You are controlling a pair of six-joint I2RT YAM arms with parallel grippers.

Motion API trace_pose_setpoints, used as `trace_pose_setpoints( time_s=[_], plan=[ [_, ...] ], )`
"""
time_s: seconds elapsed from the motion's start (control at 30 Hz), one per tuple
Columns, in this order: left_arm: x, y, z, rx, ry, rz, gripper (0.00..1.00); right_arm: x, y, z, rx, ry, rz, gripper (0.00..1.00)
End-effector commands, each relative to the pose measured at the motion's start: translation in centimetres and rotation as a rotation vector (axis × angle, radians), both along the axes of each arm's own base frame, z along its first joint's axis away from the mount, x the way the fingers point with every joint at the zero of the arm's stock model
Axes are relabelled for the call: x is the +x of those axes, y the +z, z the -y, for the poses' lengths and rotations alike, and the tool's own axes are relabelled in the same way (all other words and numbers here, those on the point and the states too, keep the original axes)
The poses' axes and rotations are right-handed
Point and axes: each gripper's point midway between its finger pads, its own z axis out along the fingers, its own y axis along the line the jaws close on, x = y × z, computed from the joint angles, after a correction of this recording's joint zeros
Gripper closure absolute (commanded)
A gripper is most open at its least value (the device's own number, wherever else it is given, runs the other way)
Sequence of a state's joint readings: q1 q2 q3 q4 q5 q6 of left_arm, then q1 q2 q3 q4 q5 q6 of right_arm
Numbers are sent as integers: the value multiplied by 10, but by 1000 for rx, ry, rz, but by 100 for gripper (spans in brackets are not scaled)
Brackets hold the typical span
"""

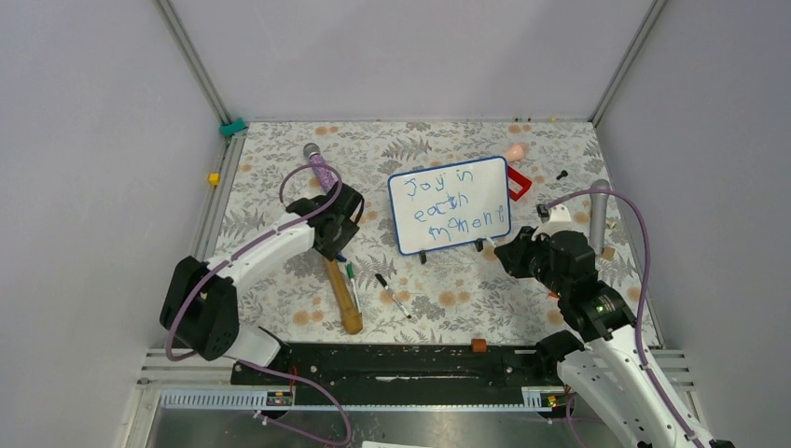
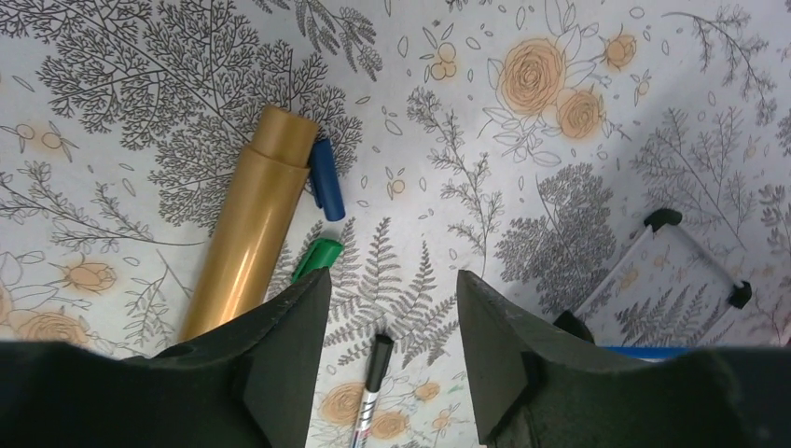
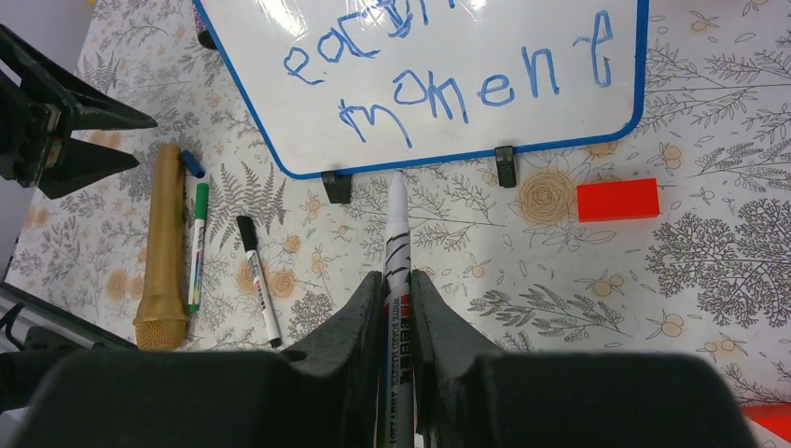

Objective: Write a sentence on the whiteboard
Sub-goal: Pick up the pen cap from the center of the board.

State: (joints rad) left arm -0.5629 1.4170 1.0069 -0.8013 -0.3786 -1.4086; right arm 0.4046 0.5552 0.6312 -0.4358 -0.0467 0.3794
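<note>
One whiteboard [image 1: 405, 213], rectangular, glossy and blue-framed, stands on two black feet in the far half of the floral table [image 1: 438, 289]. It carries one three-line blue sentence [image 1: 454, 205]. Right gripper [image 3: 396, 278]: clamped on one cylindrical marker [image 3: 395, 233]. Left gripper [image 2: 392, 280]: fingers apart, empty, above one green-capped marker [image 2: 315, 259], one black-capped marker [image 2: 377, 359] and one gold microphone [image 2: 247, 233].

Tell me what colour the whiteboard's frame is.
Blue, on the whiteboard; clearest in the right wrist view.
</note>
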Motion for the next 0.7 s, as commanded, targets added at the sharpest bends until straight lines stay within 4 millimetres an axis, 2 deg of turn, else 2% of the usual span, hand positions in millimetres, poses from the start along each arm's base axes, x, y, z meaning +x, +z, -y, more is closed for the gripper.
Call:
trace_pose_setpoints(
  time_s=[0.0, 0.27, 0.5, 0.67],
  plan=[
    [12, 2, -3, 38, 78, -9, 48, 2, 3, -3, 12, 12, 20, 100],
    [15, -23, -3, 51, 104, -79, 48, 1, 1, -2, 17, 9, 18, 100],
    [8, -65, -7, -10, 120, -192, 53, -3, -2, -1, 28, 3, 13, 100],
    [8, -69, -13, 0, 141, -194, 60, -7, -3, 0, 34, 3, 6, 100]
  ],
)
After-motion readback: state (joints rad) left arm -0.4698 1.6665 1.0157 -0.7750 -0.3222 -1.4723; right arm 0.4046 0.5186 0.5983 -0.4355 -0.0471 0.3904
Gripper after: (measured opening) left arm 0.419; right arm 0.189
